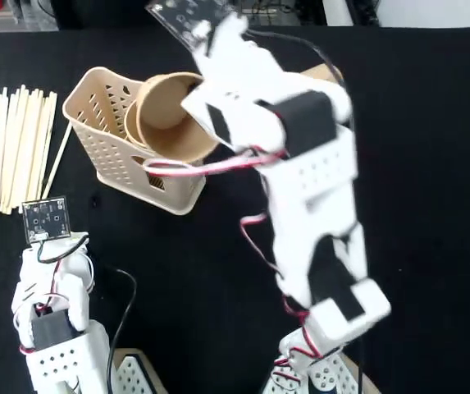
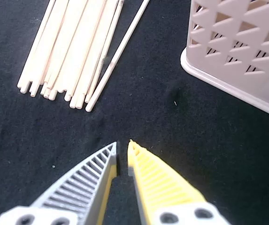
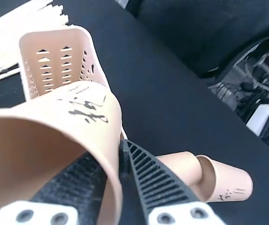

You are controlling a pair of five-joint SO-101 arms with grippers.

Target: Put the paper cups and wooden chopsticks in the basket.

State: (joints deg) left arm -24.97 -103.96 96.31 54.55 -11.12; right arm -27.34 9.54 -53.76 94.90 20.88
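currently a tan, ink-marked paper cup (image 1: 169,111) is pinched by the right gripper (image 3: 123,150) over the cream basket (image 1: 111,156), while the left gripper (image 2: 122,150) is closed, empty.

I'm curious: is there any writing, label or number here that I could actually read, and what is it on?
On the held paper cup: black handwritten marks, not legible.
On the paper cup lying on the table: small dark marks, too small to read.
On the basket and chopsticks: no text.
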